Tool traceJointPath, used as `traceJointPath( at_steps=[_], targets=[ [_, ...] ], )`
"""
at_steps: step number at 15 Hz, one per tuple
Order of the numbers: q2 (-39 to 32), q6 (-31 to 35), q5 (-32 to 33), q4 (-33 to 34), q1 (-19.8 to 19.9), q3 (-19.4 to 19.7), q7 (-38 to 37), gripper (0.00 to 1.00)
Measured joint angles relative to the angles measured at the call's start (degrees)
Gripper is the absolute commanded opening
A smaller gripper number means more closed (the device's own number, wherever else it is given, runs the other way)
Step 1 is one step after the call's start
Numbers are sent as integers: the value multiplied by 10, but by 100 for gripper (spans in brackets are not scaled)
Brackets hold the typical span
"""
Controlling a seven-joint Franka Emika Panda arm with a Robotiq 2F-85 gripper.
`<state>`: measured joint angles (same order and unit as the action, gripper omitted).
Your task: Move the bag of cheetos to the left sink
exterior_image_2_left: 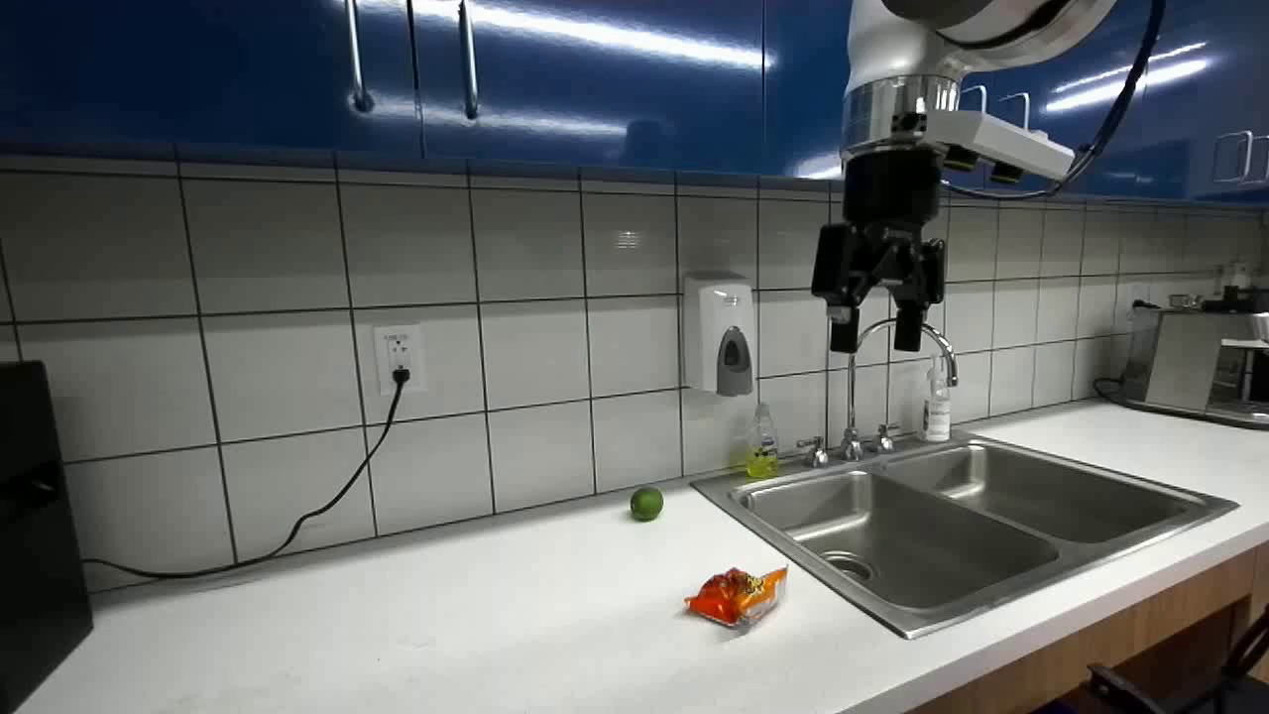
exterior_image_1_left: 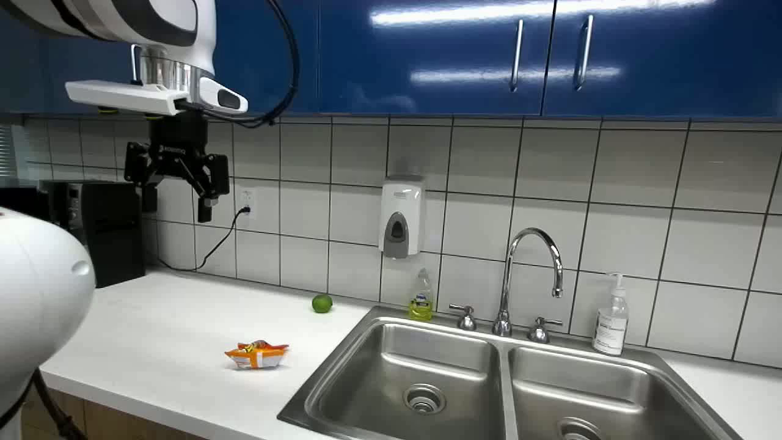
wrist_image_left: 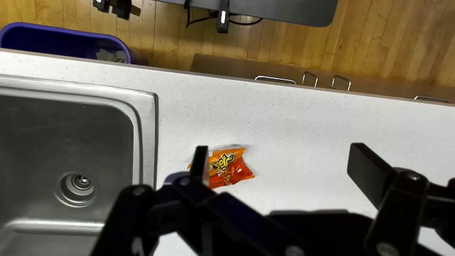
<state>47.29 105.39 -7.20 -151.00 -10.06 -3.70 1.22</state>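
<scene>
The bag of cheetos lies on the white counter left of the sink, orange with red and white marks; it shows in both exterior views. In the wrist view the bag is partly hidden behind one finger. The left sink is the steel basin nearest the bag, with a round drain; it also shows in an exterior view and at the left of the wrist view. My gripper is open and empty, high above the counter, apart from the bag. Its fingers point down.
A green lime sits behind the bag. A dish soap bottle, the faucet and a pump bottle stand along the sink's back. The right basin adjoins. A wall dispenser and blue cabinets are behind.
</scene>
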Motion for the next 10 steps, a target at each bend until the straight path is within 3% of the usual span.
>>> traceJointPath(
  at_steps=[7,10],
  targets=[
    [-2,1,0,0,0,0,0,100],
    [-19,37,0,-9,0,-3,0,100]
  ],
)
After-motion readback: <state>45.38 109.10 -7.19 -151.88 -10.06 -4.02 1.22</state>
